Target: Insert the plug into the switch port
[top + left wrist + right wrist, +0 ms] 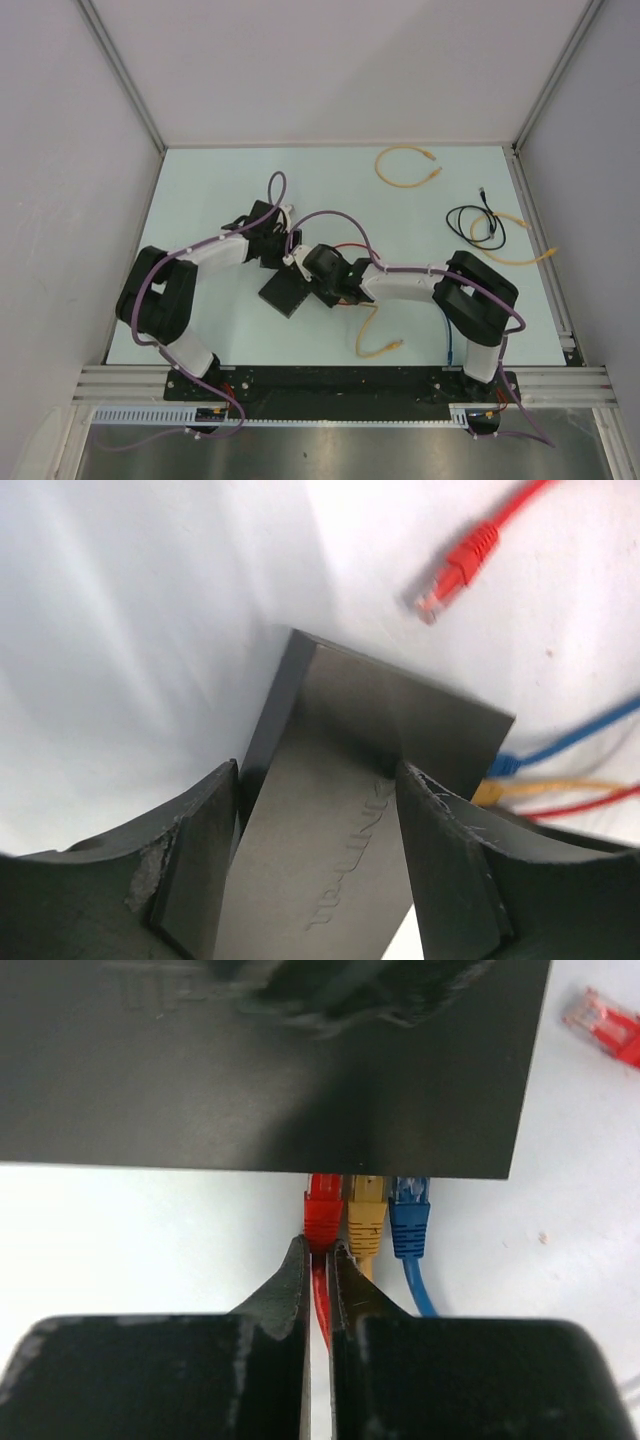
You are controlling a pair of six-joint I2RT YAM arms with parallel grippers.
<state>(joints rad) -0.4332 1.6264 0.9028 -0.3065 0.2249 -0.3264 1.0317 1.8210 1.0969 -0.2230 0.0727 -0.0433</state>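
Right wrist: R tool point(320, 1251) on plug point(322, 1210)

Two arms, the left arm point(190, 265) and the right arm point(440, 285), pair smooth white link shells with bulky black joint housings. A purple cable point(276, 185) runs along each, fastened by small white clips. Both rise from a black base plate point(340, 385) at the near edge. The left gripper point(318, 780) and right gripper point(318, 1250) carry thick matte-black fingers point(450, 880), scuffed pale along their edges.
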